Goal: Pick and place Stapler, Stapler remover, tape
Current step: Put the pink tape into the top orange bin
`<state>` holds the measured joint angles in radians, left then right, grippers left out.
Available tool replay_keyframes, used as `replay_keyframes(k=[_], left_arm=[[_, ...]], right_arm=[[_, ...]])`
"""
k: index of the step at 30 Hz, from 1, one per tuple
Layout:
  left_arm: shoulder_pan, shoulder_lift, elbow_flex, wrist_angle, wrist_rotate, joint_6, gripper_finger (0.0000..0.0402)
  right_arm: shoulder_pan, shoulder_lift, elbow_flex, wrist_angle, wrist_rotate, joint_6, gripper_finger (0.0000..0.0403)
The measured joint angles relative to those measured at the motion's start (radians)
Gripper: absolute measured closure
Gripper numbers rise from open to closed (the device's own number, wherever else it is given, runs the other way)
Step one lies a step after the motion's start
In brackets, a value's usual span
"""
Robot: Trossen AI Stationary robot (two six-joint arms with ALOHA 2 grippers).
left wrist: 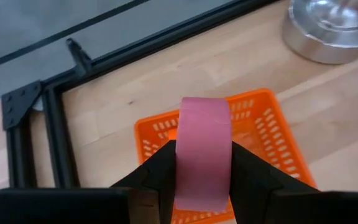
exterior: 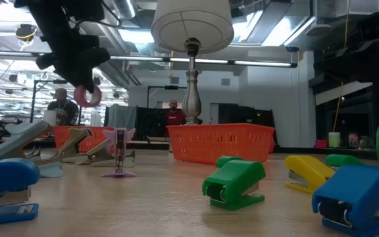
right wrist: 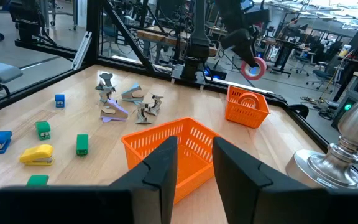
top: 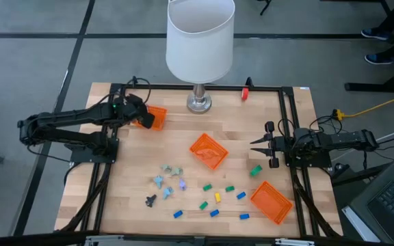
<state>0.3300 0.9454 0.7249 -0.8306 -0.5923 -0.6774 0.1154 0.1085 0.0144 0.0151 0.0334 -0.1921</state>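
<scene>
My left gripper (left wrist: 202, 177) is shut on a pink tape roll (left wrist: 202, 155) above the far-left orange basket (top: 154, 118). The roll also shows in the low view (exterior: 87, 96) and in the right wrist view (right wrist: 252, 67). Another roll (right wrist: 248, 99) lies in that basket. My right gripper (right wrist: 195, 165) is open and empty at the table's right side (top: 257, 145), facing the middle orange basket (top: 208, 151). Small blue, green and yellow staplers (top: 216, 197) and pale silvery staple removers (top: 168, 175) lie on the near half of the table. My left gripper pinches the pink roll between its two fingers, one on each flat side (left wrist: 180, 163). The fingers slant down from above. The roll stands on edge, its outer band toward the wrist camera. It hangs clear above the far-left basket (left wrist: 260, 124).
A lamp with a white shade (top: 199, 41) and a metal foot (top: 198, 104) stands at the far middle. A third orange basket (top: 271, 202) sits at the near right. A small red object (top: 245, 92) lies at the far edge. A black frame (top: 289, 123) borders the table.
</scene>
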Motion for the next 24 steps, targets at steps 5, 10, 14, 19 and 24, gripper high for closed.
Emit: replay_keyframes(k=[5,10,14,19,24], left_arm=[[0.044,0.000,-0.036,0.005,0.000,-0.047,0.0289],[0.080,0.000,-0.100,0.099,0.068,-0.095,0.0291],[0.099,0.001,-0.133,0.169,0.086,-0.080,0.0292],[0.119,0.001,-0.134,0.205,0.103,-0.105,0.0290],[0.096,0.018,-0.134,0.302,0.140,-0.113,0.0292]], right_arm=[[0.000,0.000,0.000,0.000,0.000,0.000,0.0297],[0.000,0.000,0.000,0.000,0.000,0.000,0.0297],[0.000,0.000,0.000,0.000,0.000,0.000,0.0297],[0.000,0.000,0.000,0.000,0.000,0.000,0.0297],[0.000,0.000,0.000,0.000,0.000,0.000,0.0297]])
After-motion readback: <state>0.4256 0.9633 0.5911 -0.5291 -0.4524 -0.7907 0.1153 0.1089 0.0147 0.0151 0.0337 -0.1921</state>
